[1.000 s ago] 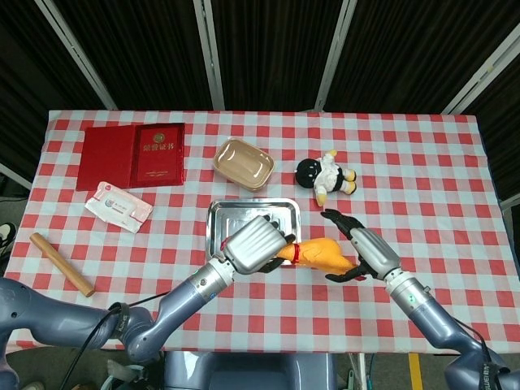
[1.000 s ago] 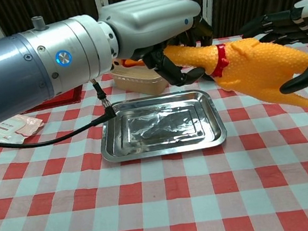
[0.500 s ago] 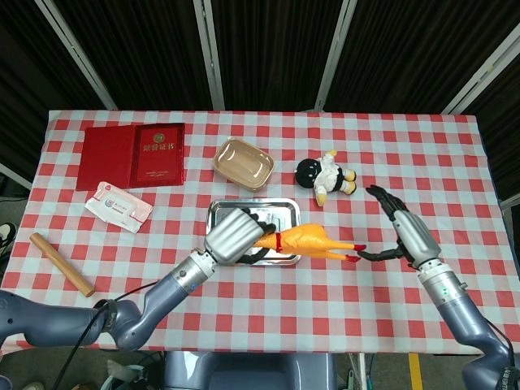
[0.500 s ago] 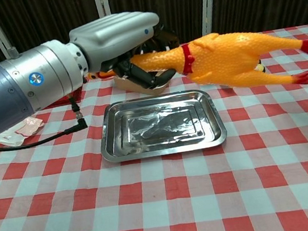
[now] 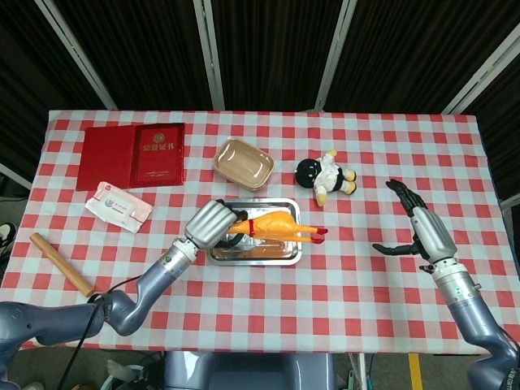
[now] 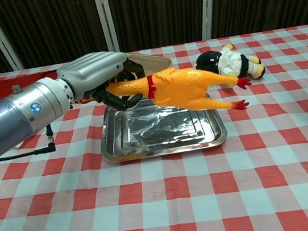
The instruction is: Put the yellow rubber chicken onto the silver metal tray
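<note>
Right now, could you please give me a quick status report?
Left hand holds chicken by the neck, above tray, not set down. Right hand open, off to the side. Nothing in the way.

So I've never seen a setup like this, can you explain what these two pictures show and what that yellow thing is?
This is a two-armed robot with finger-like hands, working at a checked table. One picture looks down from its head, the other looks forward from its chest. The left hand holds a yellow rubber chicken by the neck, above a silver tray; the chest view shows it not yet set down. The right hand is open and holds nothing, off to the side. Also on the table: a plush doll, a tan dish, a red booklet, a wipes packet and a wooden stick.
</note>
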